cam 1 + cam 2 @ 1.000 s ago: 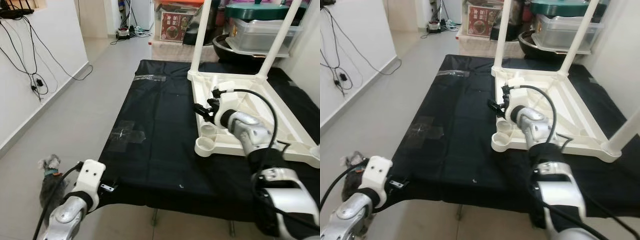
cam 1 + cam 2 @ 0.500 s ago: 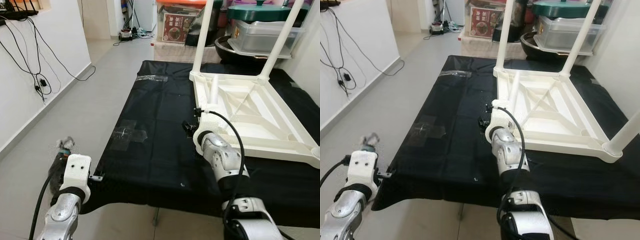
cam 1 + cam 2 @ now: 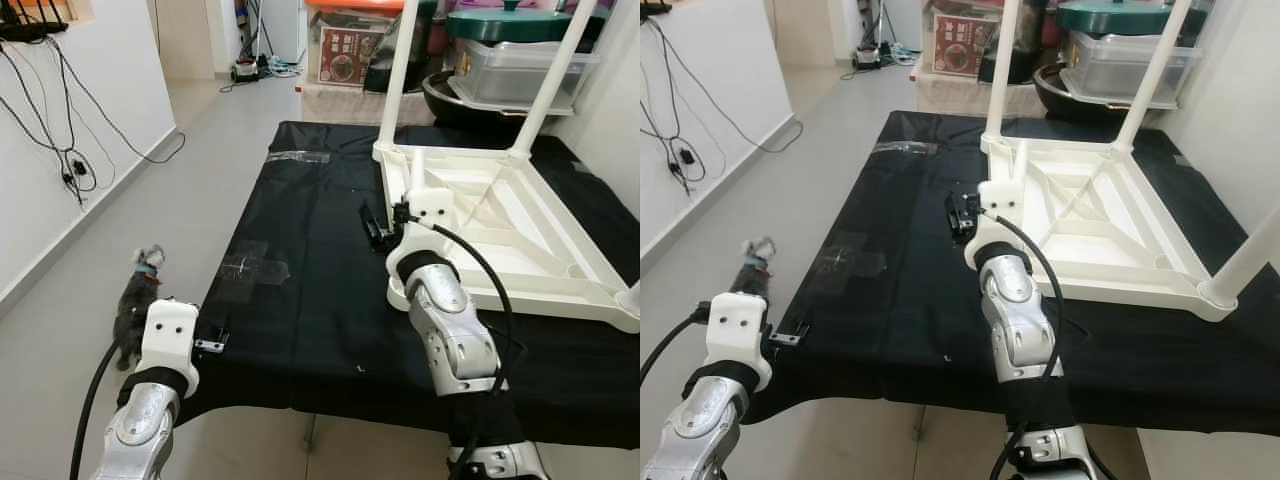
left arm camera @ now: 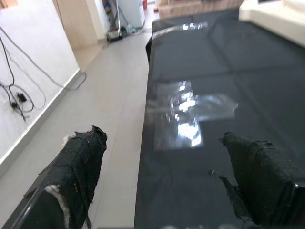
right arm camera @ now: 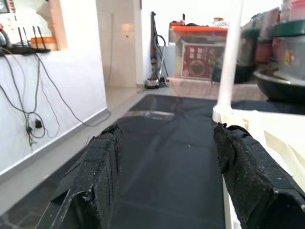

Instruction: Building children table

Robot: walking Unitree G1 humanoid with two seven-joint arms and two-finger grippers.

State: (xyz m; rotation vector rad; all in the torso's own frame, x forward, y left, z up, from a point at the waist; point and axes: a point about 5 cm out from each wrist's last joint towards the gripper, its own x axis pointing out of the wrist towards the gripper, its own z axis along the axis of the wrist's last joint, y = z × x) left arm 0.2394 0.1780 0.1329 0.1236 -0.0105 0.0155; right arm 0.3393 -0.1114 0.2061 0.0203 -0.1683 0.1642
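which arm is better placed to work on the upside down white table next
The right, most likely. The right gripper hangs open over the black cloth beside the near corner of the upturned white table. The left gripper, also open, sits at the cloth's near left edge, far from the table.

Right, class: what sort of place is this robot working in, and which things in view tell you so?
Probably a lived-in home, perhaps a spare room: tiled floor, stacked storage boxes, a small dog, and an upturned white children's table.
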